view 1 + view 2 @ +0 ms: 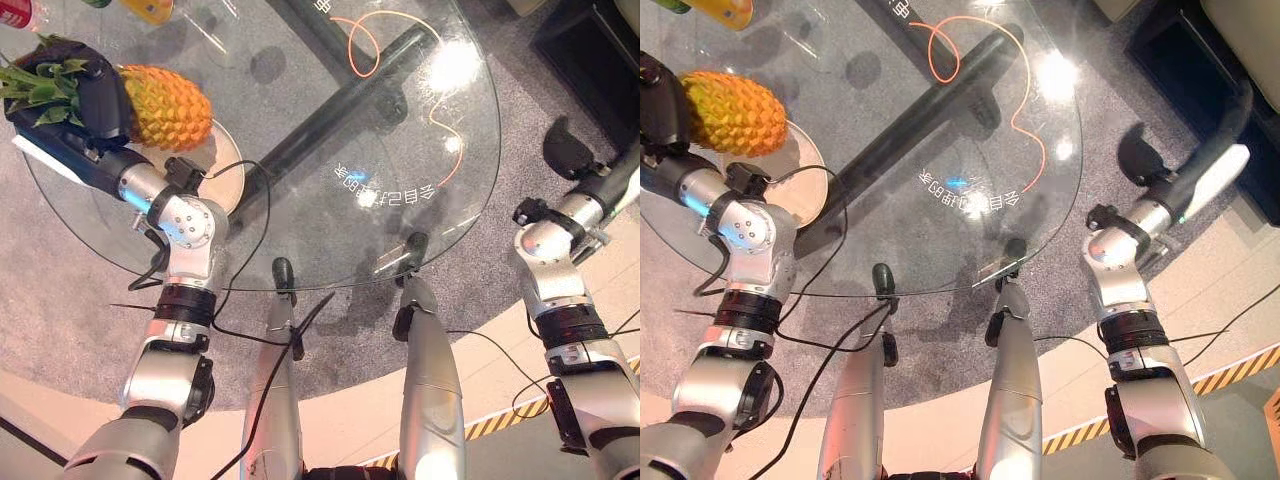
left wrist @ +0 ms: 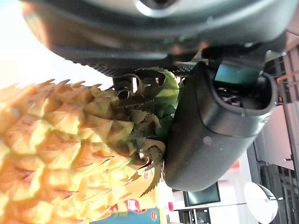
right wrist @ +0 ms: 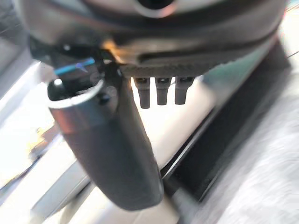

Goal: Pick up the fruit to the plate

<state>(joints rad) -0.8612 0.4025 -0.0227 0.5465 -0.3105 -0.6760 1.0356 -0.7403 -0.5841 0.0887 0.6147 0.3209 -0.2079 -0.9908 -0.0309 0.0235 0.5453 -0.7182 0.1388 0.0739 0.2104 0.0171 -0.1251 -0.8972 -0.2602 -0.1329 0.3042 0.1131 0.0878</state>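
A yellow-orange pineapple (image 1: 165, 105) with a green crown (image 1: 40, 85) is held sideways in the air above the far left of the round glass table (image 1: 440, 200). My left hand (image 1: 90, 90) is shut on it where the body meets the crown; in the left wrist view its thumb (image 2: 215, 130) presses beside the leaves and the pineapple (image 2: 56, 154). The fruit's lower end overlaps the far rim of a tan round plate (image 1: 225, 165). I cannot tell whether the fruit touches the plate. My right hand (image 1: 1225, 170) hangs off the table to the right, open and holding nothing, with straight fingers (image 3: 159, 91).
Under the glass runs the table's dark base bar (image 1: 330, 110), with an orange line (image 1: 360, 45) on the glass top. A yellow object (image 1: 150, 10) and a red one (image 1: 15, 15) stand at the table's far edge. Dark furniture (image 1: 590, 50) sits at the far right.
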